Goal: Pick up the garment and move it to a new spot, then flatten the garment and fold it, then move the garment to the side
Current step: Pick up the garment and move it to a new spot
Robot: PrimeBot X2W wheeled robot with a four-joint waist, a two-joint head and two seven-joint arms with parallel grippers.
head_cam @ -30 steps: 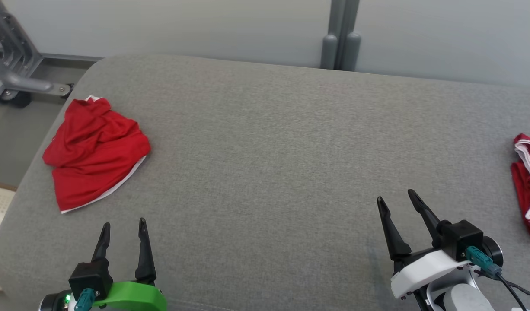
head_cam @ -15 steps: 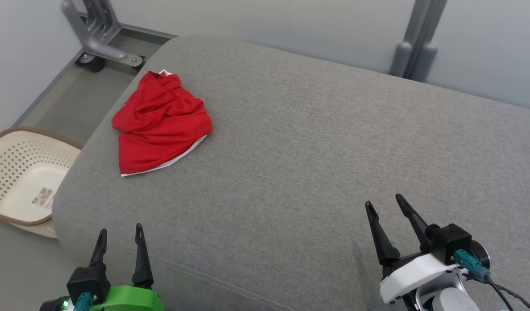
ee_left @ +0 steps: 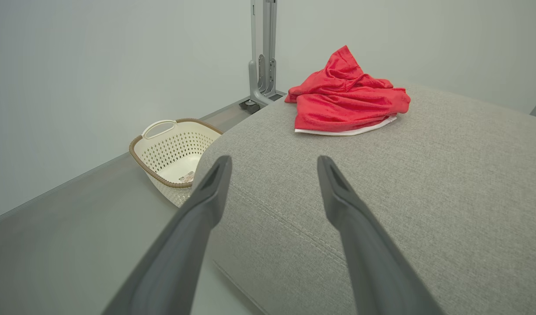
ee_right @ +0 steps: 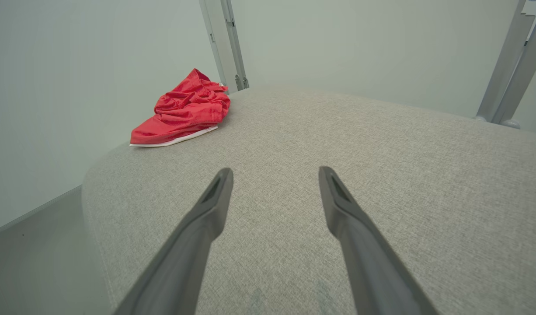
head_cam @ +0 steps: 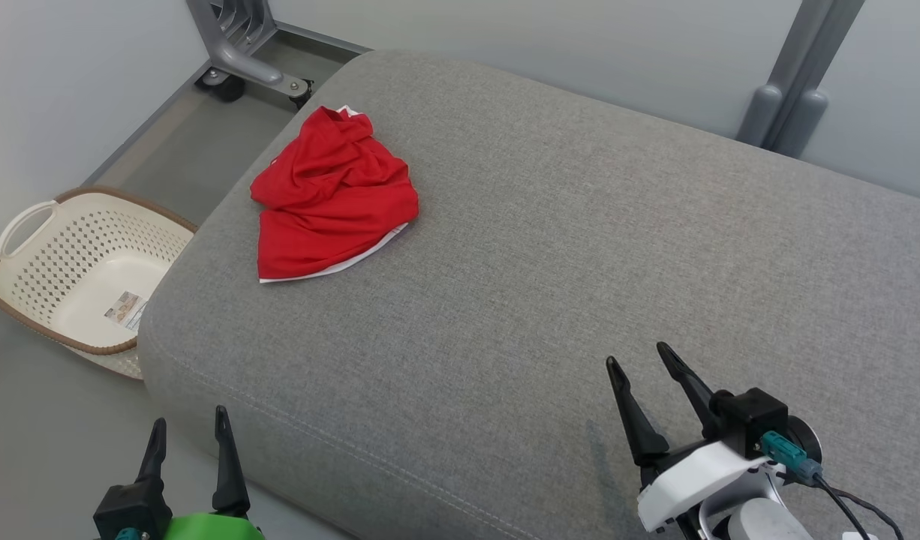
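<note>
A crumpled red garment [head_cam: 332, 196] with a white hem lies near the far left corner of the grey cushion [head_cam: 550, 270]. It also appears as a red heap [ee_left: 346, 98] in the left wrist view and as a smaller heap [ee_right: 182, 111] in the right wrist view. My left gripper [head_cam: 190, 426] hangs open off the cushion's near left edge, above the floor, with nothing between its fingers. Over the cushion's near right part my right gripper [head_cam: 640, 356] stands open and empty, well away from the garment.
A cream perforated laundry basket [head_cam: 77, 270] with a brown rim sits on the floor left of the cushion. A grey metal frame on castors [head_cam: 239, 52] stands behind the far left corner. A grey post [head_cam: 794, 90] rises against the back wall.
The head camera has turned to the left, so the garment now sits nearer the picture's middle and the basket has come fully into view. Both grippers stay open.
</note>
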